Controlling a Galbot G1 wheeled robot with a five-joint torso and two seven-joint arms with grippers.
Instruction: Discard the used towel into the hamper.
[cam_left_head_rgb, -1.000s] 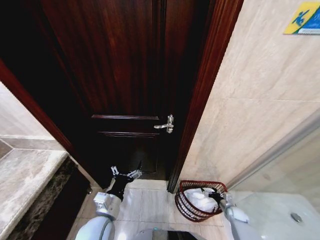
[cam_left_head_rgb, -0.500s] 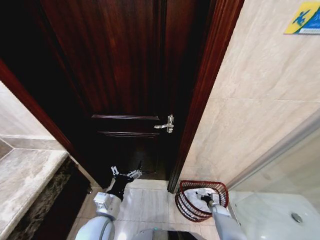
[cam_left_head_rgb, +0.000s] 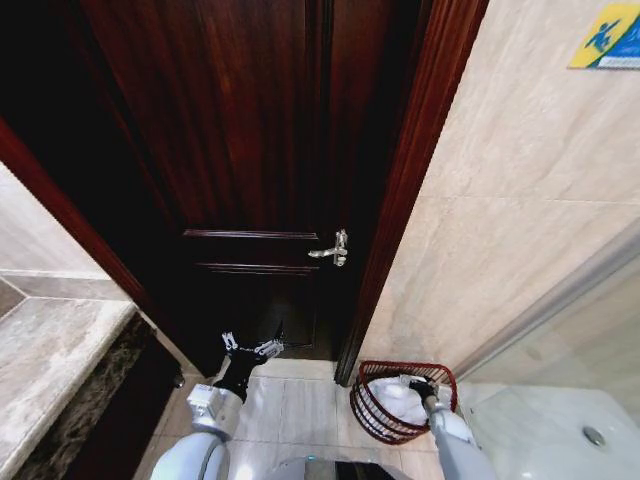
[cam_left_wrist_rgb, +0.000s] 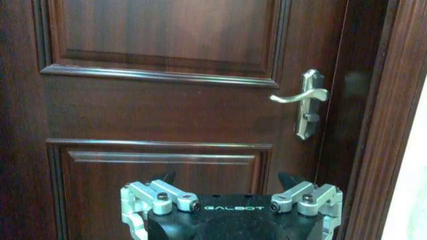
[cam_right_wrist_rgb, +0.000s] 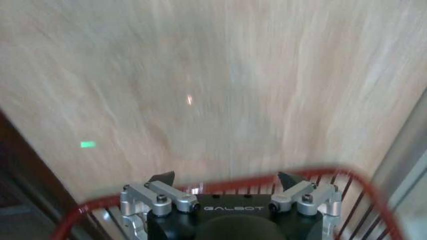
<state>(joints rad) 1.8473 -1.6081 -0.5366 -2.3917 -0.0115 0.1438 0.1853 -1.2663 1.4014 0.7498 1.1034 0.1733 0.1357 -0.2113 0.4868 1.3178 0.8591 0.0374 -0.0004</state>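
Note:
The hamper (cam_left_head_rgb: 372, 410), a small round reddish-brown wire basket, stands on the floor by the beige wall, right of the door frame. A white towel (cam_left_head_rgb: 392, 398) lies inside it. My right gripper (cam_left_head_rgb: 420, 383) hovers over the hamper's far rim, open and holding nothing; in the right wrist view its fingers (cam_right_wrist_rgb: 160, 178) spread wide above the red rim (cam_right_wrist_rgb: 333, 174), facing the wall. My left gripper (cam_left_head_rgb: 252, 346) is raised in front of the dark door, open and empty, with the fingertips (cam_left_wrist_rgb: 162, 177) pointing at the door panel.
A dark wooden door (cam_left_head_rgb: 250, 150) with a silver lever handle (cam_left_head_rgb: 333, 248) fills the middle. A stone counter (cam_left_head_rgb: 45, 360) lies at the left. A glass shower partition (cam_left_head_rgb: 560, 300) and white shower floor (cam_left_head_rgb: 560, 420) sit to the right of the hamper.
My right gripper moved left over the hamper, then edged back toward its far rim. The left arm has not moved. The towel stays in the hamper.

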